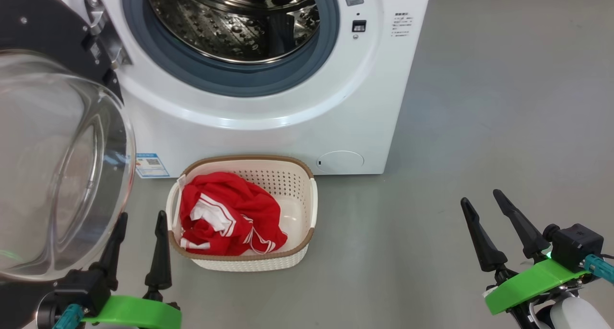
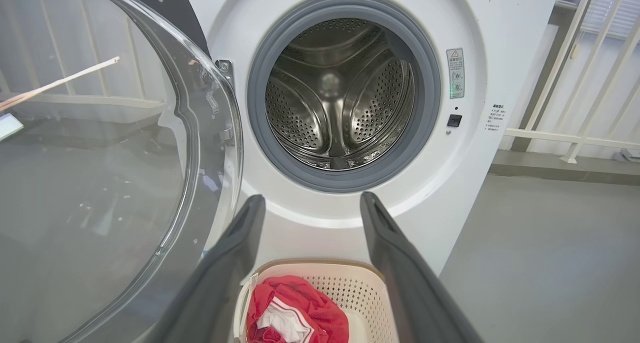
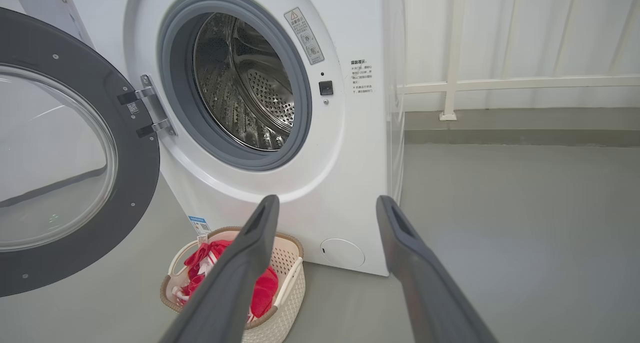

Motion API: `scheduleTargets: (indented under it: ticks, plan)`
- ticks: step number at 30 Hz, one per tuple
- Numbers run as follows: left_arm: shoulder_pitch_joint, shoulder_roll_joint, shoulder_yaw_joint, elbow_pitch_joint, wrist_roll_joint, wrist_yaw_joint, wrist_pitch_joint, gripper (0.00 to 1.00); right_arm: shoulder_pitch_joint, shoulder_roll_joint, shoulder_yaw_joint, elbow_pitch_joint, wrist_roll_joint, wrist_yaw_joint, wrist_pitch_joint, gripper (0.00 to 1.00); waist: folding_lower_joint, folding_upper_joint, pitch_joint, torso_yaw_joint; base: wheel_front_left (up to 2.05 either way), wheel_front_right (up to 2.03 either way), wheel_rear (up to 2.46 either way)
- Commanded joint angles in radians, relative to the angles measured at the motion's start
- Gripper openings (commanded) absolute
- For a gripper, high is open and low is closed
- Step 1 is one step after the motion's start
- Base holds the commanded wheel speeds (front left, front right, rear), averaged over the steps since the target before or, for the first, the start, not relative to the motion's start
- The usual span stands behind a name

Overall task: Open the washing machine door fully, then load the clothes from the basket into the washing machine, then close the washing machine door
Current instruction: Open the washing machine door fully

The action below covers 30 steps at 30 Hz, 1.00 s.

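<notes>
Red white-striped clothes (image 1: 230,209) lie in the cream perforated plastic basket (image 1: 292,182), just right of your left gripper (image 1: 142,216), spread wide and empty. Your right gripper (image 1: 480,197), likewise agape, stands well apart.

Smooth grey floor (image 1: 503,103). A white washing machine (image 1: 288,142) stands on it, with a small cream basket (image 1: 292,182) on the floor just in front.

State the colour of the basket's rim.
Brown with a woven look, topping the cream perforated plastic basket; clearest in the head view.
</notes>
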<state>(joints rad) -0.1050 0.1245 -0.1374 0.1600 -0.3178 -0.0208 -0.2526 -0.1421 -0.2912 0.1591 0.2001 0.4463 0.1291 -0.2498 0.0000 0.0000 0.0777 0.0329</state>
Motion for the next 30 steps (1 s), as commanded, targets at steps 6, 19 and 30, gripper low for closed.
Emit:
scheduleTargets:
  ticks: [6, 19, 30]
  plan:
    - [0.000, -0.002, 0.059, -0.025, 0.018, -0.011, -0.009, 1.00, -0.014, -0.016, 0.006, -0.033, -0.001, 0.002, -0.012, 1.00, 0.0000, 0.0000, -0.003, -0.025, 0.00, 0.00, 0.00]
    - [0.009, -0.023, 0.089, -0.014, 0.032, -0.049, -0.009, 1.00, -0.011, -0.020, -0.006, -0.041, -0.002, 0.002, -0.012, 1.00, 0.0000, 0.0000, 0.000, -0.035, 0.00, 0.00, 0.00]
    - [0.008, -0.037, 0.107, -0.001, 0.050, -0.068, -0.009, 1.00, -0.012, -0.021, -0.011, -0.045, -0.002, 0.002, -0.012, 1.00, 0.0000, 0.0000, 0.005, -0.032, 0.00, 0.00, 0.00]
